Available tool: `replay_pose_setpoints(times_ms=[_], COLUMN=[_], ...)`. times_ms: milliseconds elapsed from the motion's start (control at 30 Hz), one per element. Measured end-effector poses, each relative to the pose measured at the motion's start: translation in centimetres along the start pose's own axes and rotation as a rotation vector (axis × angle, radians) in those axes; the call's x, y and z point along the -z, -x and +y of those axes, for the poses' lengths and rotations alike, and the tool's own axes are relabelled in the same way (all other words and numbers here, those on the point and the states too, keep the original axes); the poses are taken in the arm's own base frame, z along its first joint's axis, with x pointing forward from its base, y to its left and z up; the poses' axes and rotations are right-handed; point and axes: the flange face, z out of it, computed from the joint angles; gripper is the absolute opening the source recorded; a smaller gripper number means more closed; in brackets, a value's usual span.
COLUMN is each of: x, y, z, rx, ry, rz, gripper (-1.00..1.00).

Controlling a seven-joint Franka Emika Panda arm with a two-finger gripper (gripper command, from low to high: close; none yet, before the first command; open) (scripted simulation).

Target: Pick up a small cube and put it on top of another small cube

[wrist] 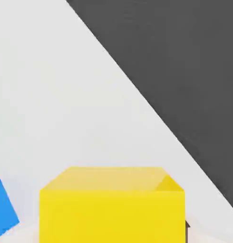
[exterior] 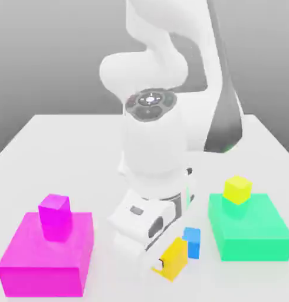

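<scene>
The small cube (exterior: 175, 255), golden yellow, sits at the tip of my gripper (exterior: 166, 264) near the table's front edge. It looks slightly tilted. In the hand view the same small cube (wrist: 112, 209) looms large and close, right between the jaws. My gripper is shut on it. The other small cube (exterior: 193, 242), bright blue, stands right beside the yellow one, on the exterior view's right, and shows in the hand view as a blue corner (wrist: 3, 209). The white hand (exterior: 141, 221) covers the table just behind both cubes.
A big magenta block (exterior: 46, 256) with a small magenta cube (exterior: 54, 215) on top stands at the exterior view's left. A big green block (exterior: 253, 233) carries a pale yellow cube (exterior: 237, 190) at the right. The hand view shows the table's edge against dark floor (wrist: 175, 71).
</scene>
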Motion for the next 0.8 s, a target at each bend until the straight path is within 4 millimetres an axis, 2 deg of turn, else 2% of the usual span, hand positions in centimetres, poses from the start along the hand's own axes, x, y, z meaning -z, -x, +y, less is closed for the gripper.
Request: replay_pose_setpoints(times_ms=[133, 267, 400, 500, 533, 700, 733, 800], x=[0.9, 2.2, 3.0, 3.2, 2.7, -2.3, -3.0, -3.0], y=[3.6, 7.9, 13.0, 17.1, 17.7, 18.1, 18.2, 18.2], z=[-9.1, -13.6, -18.0, -20.3, -20.5, -20.1, -20.0, -20.0], rx=[0.186, 0.299, 0.439, 0.541, 0.558, 0.576, 0.576, 0.576], ry=[-0.005, 0.018, 0.072, 0.131, 0.144, 0.158, 0.158, 0.158], rz=[-0.026, -0.031, -0.027, -0.013, -0.010, -0.006, -0.006, -0.006], gripper=[-1.00, -1.00, -1.00, -1.00, -1.00, -1.00, 1.00, 1.00])
